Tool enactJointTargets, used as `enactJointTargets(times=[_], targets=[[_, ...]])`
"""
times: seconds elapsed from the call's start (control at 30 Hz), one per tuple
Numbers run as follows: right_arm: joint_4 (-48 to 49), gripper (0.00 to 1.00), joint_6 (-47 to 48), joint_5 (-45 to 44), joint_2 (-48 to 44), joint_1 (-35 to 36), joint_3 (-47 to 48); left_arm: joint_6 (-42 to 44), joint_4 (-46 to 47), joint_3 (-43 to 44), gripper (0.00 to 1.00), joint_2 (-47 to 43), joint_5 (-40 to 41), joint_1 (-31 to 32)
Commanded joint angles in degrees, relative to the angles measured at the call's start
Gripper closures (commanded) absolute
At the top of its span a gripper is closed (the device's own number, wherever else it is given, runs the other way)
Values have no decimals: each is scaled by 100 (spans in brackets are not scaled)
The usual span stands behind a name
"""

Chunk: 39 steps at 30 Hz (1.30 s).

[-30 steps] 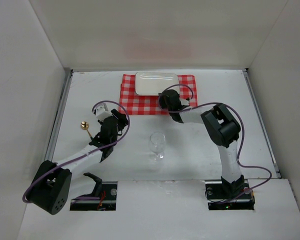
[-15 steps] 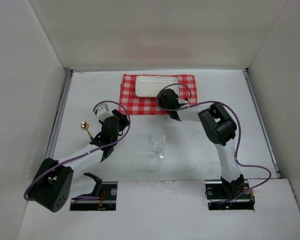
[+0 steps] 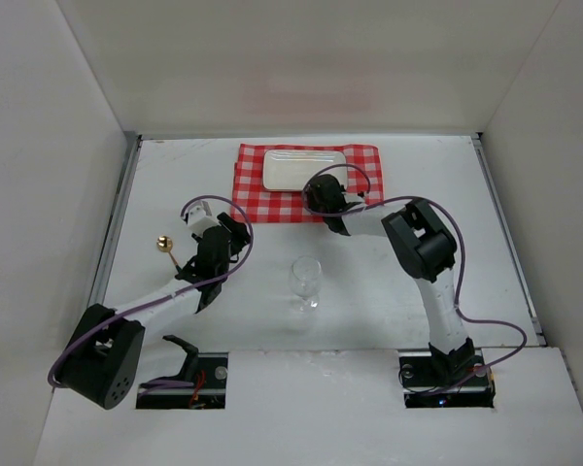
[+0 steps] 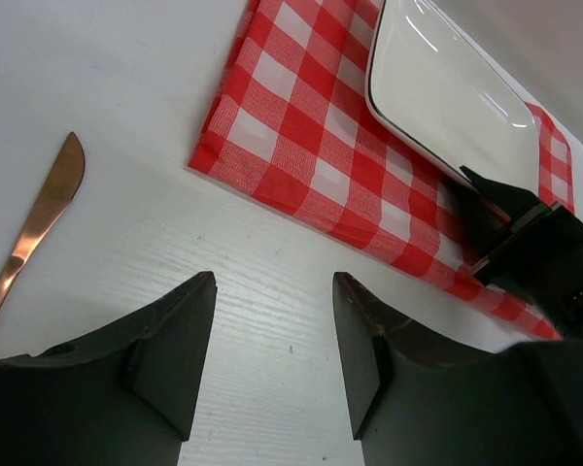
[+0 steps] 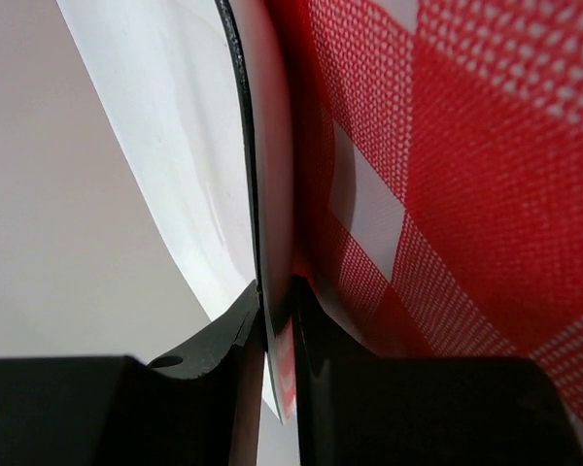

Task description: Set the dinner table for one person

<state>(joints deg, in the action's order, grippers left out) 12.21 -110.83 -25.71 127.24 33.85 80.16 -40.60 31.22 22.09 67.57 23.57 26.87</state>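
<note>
The dinner table [image 3: 418,194] is a matte white top. At its far middle lies a red-and-white checked cloth [image 3: 272,206] with a white rectangular plate [image 3: 296,167] on it. My right gripper [image 3: 317,186] is shut on the plate's near rim; the right wrist view shows the rim [image 5: 270,194] pinched between the gripper's [image 5: 277,291] jaws, with the cloth [image 5: 447,194] beside them. My left gripper [image 3: 235,226] is open and empty, low over bare table [image 4: 126,97] near the cloth's near-left corner [image 4: 272,146]. The left gripper [image 4: 272,291] holds nothing.
A clear wine glass [image 3: 306,282] stands upright in the middle of the table. A copper-coloured knife [image 4: 39,223] lies left of my left gripper; a gold-coloured spoon shows in the top view [image 3: 170,254], partly under the left arm. Metal rails and white walls bound the table.
The plate has slid a little toward the near side on the cloth, with my right gripper shut on its rim and shifted slightly left. The left arm has barely moved.
</note>
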Motion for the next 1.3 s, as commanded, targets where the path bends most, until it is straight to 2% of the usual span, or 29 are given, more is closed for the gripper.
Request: enactJointTargets(times=[0.0, 0.13, 0.17, 0.4, 0.53, 0.8, 0.97, 1.2, 1.27], targets=[[1144, 100, -326, -162, -165, 65, 422, -45, 297, -11, 51, 37, -19, -38], [1108, 98, -334, -39, -24, 74, 430, -45, 297, -11, 51, 37, -19, -38], [1108, 95, -352, -13, -6, 74, 430, -45, 297, -11, 51, 37, -19, -38], [748, 57, -1, -170, -489, 74, 106, -53, 297, -3, 51, 63, -19, -29], [695, 45, 35, -127, -709, 74, -158, -62, 297, -3, 51, 46, -19, -38], [502, 41, 131, 145, -1104, 30, -790, -71, 270, -29, 51, -25, -19, -81], [590, 39, 596, 584, -1613, -76, -1502, -89, 244, -38, 51, -69, -19, -90], [862, 40, 1948, 866, -3044, -461, -2916, -106, 244, -82, 51, -156, -37, -99], [854, 49, 2772, 945, -3738, -663, -3268, -106, 244, -73, 54, -122, -46, -108]])
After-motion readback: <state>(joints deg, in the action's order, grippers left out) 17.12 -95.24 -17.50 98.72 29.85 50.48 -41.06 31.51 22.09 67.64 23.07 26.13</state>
